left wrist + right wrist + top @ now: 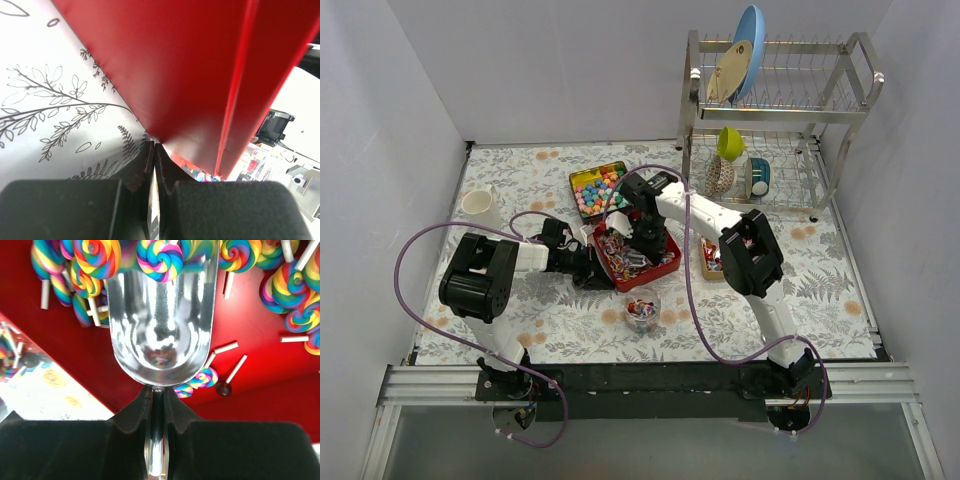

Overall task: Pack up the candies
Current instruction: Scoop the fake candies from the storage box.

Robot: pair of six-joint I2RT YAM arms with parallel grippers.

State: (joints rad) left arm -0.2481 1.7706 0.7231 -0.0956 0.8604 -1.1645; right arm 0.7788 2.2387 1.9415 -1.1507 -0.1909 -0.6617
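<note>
A red tin (666, 268) at the table's middle holds a pile of candies (625, 256), which show as rainbow swirl lollipops (160, 260) in the right wrist view. My right gripper (643, 233) (158, 389) is shut on the handle of a shiny metal scoop (162, 325). The scoop's bowl lies low inside the red tin (260, 375), its lip against the lollipops and a lollipop in its front part. My left gripper (588, 266) (154, 146) is shut, its tips against the red tin's outer wall (190, 70) at its left corner. Nothing shows between its fingers.
A yellow tin of pastel balls (598, 190) lies behind the red tin. A clear glass cup (642, 311) with some candies stands in front of it. Another tin (710, 262) is partly hidden under the right arm. A white mug (478, 204) stands left, a dish rack (775, 120) back right.
</note>
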